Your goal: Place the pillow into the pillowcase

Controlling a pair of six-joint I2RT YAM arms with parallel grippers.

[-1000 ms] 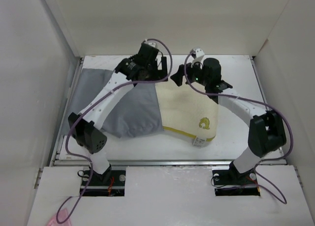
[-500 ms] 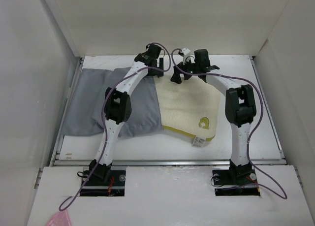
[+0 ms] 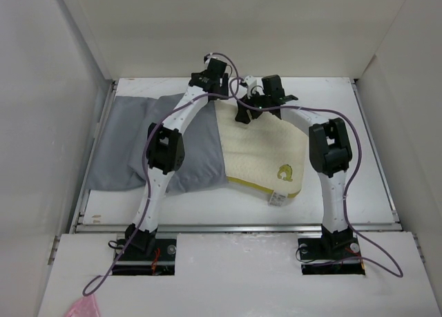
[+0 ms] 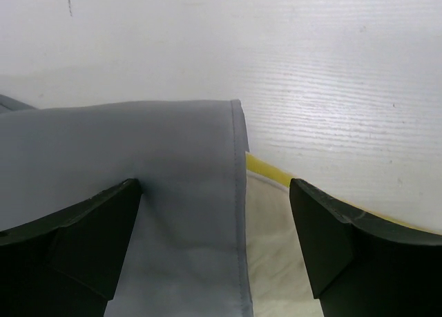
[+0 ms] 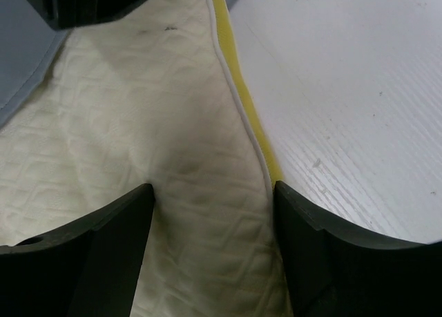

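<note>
A white tabletop (image 3: 366, 123) sits inside a white-walled enclosure, seen from above. On its left half lies the pillowcase (image 3: 124, 144), a wrinkled sheet of plain grey fabric spread flat. Just beside it, in the middle of the tabletop, lies the pillow (image 3: 262, 144), with its cream quilted face up and a yellow edge band (image 3: 248, 185) along its near side. The two overlap: the pillowcase's stitched hem (image 4: 238, 193) lies over the pillow's left side, and the yellow band comes out from beneath it. It is not possible to tell whether that side is inside the opening or only covered by the fabric. Two white and black arms rise from the near edge and reach to the far end of the pillow, where they almost meet. The left end effector (image 3: 219, 89) is over the far corner of the pillowcase. Seen from its wrist camera, the left end effector (image 4: 214, 186) has its black fingers spread wide and grips nothing. One finger presses into the grey fabric, and the hem runs between the two. The right end effector (image 3: 248, 110) is over the pillow's far edge. From its own camera, the right end effector (image 5: 213, 189) is also spread wide, one finger denting the quilted face and the other at the yellow band. A small yellow logo (image 3: 284, 171) and a white tag (image 3: 277, 198) mark the pillow's near right corner.
</note>
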